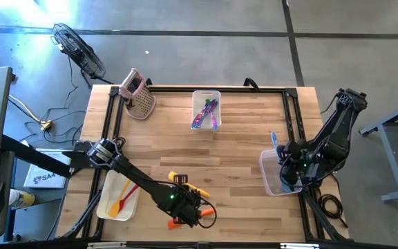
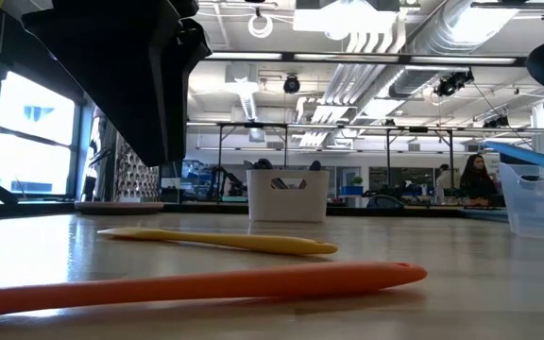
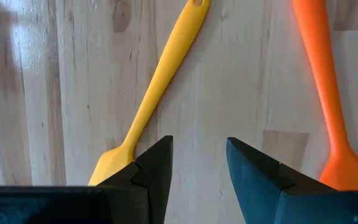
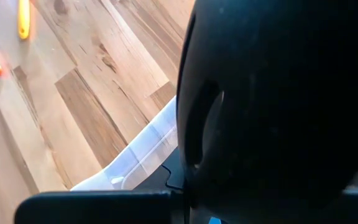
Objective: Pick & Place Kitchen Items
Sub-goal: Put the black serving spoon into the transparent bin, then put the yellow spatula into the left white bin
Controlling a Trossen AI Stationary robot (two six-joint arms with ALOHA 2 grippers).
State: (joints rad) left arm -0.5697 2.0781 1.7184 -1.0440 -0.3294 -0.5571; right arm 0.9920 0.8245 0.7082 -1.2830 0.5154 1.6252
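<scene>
The left wrist view looks straight down past the left gripper (image 3: 197, 163). Its two dark fingers stand a little apart and hold nothing. Bare wood shows in the gap between them. The yellow spatula (image 3: 157, 84) lies on the table just beside one finger, and its flat blade end pokes a bit under that finger. The orange spatula (image 3: 323, 81) lies on the other side, near the other finger.

I think the step now is to pick up one spatula. To pick up the yellow spatula next, the left gripper should slide over so the yellow handle sits in the middle of the gap. The fingers should cross the thin handle, not run along it. Then it can go down low and squeeze. If it goes down where it is now, a finger may land on the blade and push it away.

The white tray (image 1: 108, 207) is just beside the yellow spatula, and it already has a few tools in it.

The right gripper (image 1: 290, 171) holds a black spoon over the clear bin (image 1: 268, 181), far across from the yellow spatula. It is closed on the spoon.
</scene>
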